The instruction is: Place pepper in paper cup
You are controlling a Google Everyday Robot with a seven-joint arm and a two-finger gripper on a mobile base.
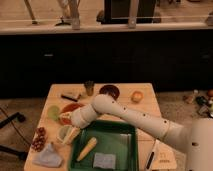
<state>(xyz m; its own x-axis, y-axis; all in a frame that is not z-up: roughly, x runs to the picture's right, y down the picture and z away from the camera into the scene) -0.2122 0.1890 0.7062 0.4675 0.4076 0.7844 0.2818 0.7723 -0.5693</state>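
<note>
The cream-white paper cup (pixel 63 134) stands near the table's left front, just left of the green tray. My gripper (pixel 70 124) is at the end of the white arm that reaches in from the lower right. It sits right above and against the cup's right rim and hides part of the opening. I cannot make out the green pepper as a separate thing; it is either hidden by the gripper or down in the cup.
A green tray (pixel 126 150) holds a yellow elongated vegetable (pixel 86 148) and a grey-blue pad (pixel 104 160). Around it are a pale green disc (pixel 53 112), a red plate (pixel 71 108), a dark tumbler (pixel 89 87), a dark bowl (pixel 109 91), an orange fruit (pixel 136 96), grapes (pixel 38 139) and a grey cloth (pixel 48 156).
</note>
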